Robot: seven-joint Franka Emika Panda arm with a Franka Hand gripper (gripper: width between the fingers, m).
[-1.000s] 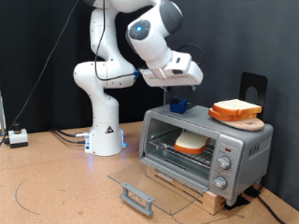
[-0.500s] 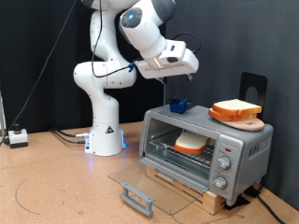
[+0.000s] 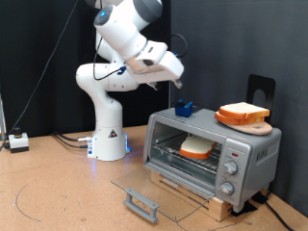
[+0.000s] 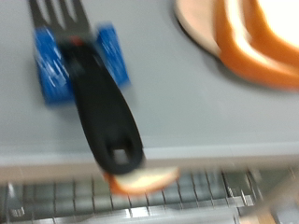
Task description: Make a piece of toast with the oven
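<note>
While the oven (image 3: 211,158) sits w/ its glass door (image 3: 152,189) dropped flat open toward the exterior view's bottom, items log as follows.

1. Piece of toast (image 3: 196,147): inside oven, lying on wire rack (image 4: 187,196), pale face up, golden crust at edge. In wrist view only a small part shows (image 4: 138,176), under the black tool.
2. Oven: silver box on wood base (image 3: 214,201), on tabletop (image 3: 67,188). Two round knobs (image 3: 230,170) at exterior view's right of the opening. Grey bar handle (image 3: 141,202) at door's far edge.
3. Second bread slice (image 3: 243,111): on tan round board (image 3: 243,120), on oven roof, exterior view's right. Shows at wrist view corner too (image 4: 254,42).
4. Blue holder (image 3: 186,108): on oven roof, exterior view's left of board, apart from it. In wrist view (image 4: 79,61) it carries a black fork-like tool (image 4: 98,89), handle lying over roof edge.
5. Hand (image 3: 179,85): raised above oven roof, up and to exterior view's left of blue holder, not touching it. Nothing seen between fingers; open.
6. Arm: white, base (image 3: 108,144) on tabletop at exterior view's left of oven.
7. Small white box w/ cables (image 3: 17,141): tabletop, far exterior-view left.
</note>
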